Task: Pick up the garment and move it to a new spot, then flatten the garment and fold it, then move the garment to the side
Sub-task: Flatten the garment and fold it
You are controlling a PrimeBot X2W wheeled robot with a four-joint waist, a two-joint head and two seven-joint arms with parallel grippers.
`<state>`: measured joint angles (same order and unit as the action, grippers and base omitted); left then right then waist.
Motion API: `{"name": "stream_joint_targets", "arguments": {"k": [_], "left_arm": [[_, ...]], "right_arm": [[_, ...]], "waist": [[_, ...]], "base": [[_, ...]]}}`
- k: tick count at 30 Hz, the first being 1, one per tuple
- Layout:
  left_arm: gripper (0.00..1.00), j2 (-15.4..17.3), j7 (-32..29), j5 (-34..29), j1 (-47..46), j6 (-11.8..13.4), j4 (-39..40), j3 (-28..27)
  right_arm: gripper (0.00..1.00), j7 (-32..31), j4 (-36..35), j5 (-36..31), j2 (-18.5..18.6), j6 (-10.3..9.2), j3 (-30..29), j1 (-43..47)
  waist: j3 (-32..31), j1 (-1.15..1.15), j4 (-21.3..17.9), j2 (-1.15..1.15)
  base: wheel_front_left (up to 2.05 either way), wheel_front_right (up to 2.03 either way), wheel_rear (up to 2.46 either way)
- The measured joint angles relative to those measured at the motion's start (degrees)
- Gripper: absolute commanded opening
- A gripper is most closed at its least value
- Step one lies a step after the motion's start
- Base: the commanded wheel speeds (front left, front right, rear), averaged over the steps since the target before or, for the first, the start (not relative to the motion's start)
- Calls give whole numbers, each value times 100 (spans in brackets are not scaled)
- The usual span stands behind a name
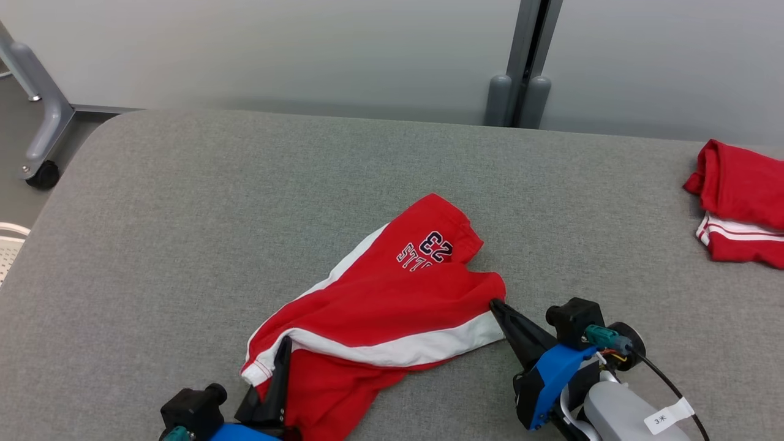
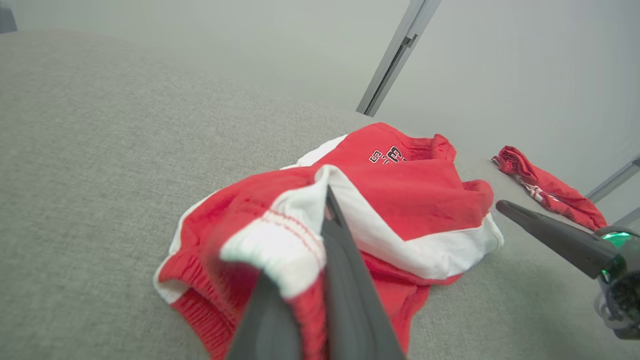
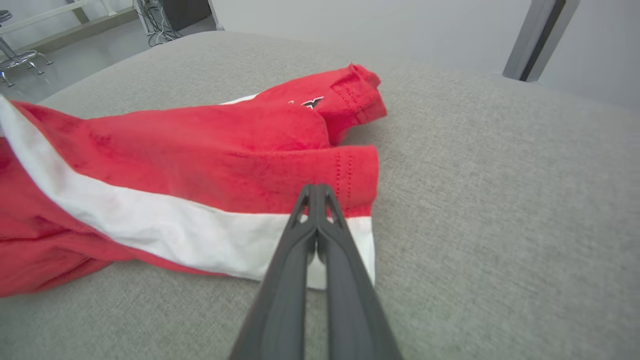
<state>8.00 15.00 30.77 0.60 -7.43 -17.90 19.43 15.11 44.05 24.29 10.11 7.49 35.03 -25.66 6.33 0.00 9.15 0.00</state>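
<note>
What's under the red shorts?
The grey table, which shows all round the shorts. Anything tucked beneath the cloth is covered and can't be seen.

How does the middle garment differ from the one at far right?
The middle red-and-white fabric garment lies spread, rumpled; the right red fabric garment sits bunched. The middle shows 23; the right, none visible. Left pincer grips the middle one, not the right. Both: white stripes.

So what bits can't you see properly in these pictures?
- Head view: the letters by the 23 on the shorts, partly tucked into a fold.
- Head view: the other red garment, cut off by the right edge.
- Left wrist view: the white waistband, blurred, too close.
- Right wrist view: whether the right gripper holds the hem; its fingers cover it.
</note>
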Motion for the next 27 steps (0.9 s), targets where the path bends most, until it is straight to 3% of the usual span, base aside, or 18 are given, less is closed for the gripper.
{"name": "stream_joint_targets", "arguments": {"k": [6,7,8,9,10,18,27], "left_arm": [[0,142,0,0,-116,0,64,-56],[0,145,0,2,-115,0,32,-53],[1,146,0,11,-93,0,-25,-59],[46,145,1,35,-61,0,-92,-58],[100,154,0,41,-16,0,-163,-49],[100,308,0,-107,621,187,-245,-456],[100,493,-1,-513,775,235,448,-1029]], "right_arm": [[0,0,-148,48,114,0,-82,87],[9,0,-145,62,129,0,-107,116],[37,0,-158,62,134,0,-145,141],[87,0,-187,60,135,0,-199,158],[100,0,-231,62,134,0,-256,171],[100,0,-721,-124,272,0,-1178,713],[100,0,-1467,-579,270,0,-2265,1386]], "waist": [[-82,0,-147,0],[-100,0,-165,0],[-116,0,-184,0],[-133,0,-200,0],[-153,0,-216,0],[-384,-1,-203,0],[-536,-1,-251,0]], "base": [[0,0,0],[0,0,0],[0,0,0],[0,0,0],[0,0,0],[0,0,0],[0,0,0]]}}
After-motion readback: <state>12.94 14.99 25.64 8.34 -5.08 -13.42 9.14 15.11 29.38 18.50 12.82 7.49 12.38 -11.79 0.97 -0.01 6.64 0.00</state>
